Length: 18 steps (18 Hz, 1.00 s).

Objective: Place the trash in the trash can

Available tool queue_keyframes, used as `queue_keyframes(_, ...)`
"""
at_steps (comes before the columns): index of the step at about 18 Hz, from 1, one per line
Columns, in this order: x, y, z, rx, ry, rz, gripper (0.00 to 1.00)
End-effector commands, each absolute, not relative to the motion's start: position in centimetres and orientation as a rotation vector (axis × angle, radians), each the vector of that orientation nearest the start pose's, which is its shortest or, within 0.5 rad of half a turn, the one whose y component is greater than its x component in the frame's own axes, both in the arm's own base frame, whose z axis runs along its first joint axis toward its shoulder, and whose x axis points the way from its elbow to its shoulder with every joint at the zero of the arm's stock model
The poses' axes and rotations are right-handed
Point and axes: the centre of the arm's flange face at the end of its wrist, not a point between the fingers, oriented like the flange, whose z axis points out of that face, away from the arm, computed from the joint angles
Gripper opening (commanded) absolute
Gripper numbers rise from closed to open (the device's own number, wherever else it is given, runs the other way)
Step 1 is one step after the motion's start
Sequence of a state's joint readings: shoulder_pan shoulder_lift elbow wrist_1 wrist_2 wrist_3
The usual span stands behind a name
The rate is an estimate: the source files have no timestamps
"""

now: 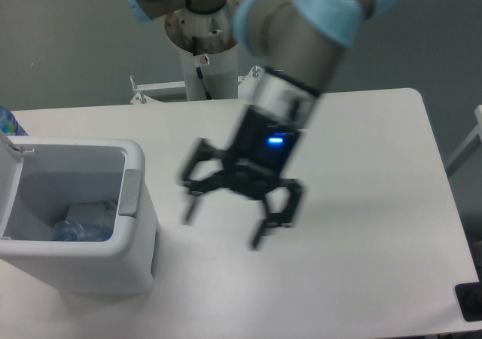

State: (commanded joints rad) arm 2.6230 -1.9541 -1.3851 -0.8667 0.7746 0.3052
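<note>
From the fixed camera, looking down on the white tabletop (361, 203), the arm reaches in from the top of the view, its grey links capped in light blue. The tool (223, 230) hangs above the middle of the tabletop, smeared by motion blur, with a small blue light glowing on its black body. Its two black fingers (275, 212) are spread wide apart and nothing sits between them.

Well off to the left stands the trash can (139, 226), a boxy white bin with rounded corners, open at the top, with a grey tab on the rim facing the tool. Down inside, against the grey interior, lies the clear plastic water bottle (79, 230), on its side at the bottom, showing bluish through the plastic. I cannot make out the white wrapper from here. A white lid part stands up at the bin's far left edge, with a bit of something blue showing behind it at the picture's edge.
</note>
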Motion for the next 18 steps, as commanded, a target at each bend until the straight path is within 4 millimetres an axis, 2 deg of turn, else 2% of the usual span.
queue_keyframes(2,-48.6,51.0,44.1,-2.203,-0.625,-0.383,1.0)
queue_keyframes(6,-50.8,50.2,41.6,-2.221,-0.681,-0.384,1.0)
queue_keyframes(9,-50.8,50.2,40.0,-2.239,-0.702,-0.398,1.0)
queue_keyframes(10,-50.8,50.2,37.8,-2.259,-0.721,-0.426,1.0)
queue_keyframes(11,-49.9,50.0,34.3,-2.322,-0.734,-0.431,1.0)
queue_keyframes(12,-49.4,49.1,32.6,-2.409,-0.718,-0.351,1.0)
queue_keyframes(13,-48.6,48.9,32.9,-2.476,-0.684,-0.274,1.0)
queue_keyframes(14,-48.8,48.8,34.2,-2.484,-0.667,-0.233,1.0)
queue_keyframes(18,-49.8,49.2,34.3,-2.521,-0.686,-0.274,1.0)
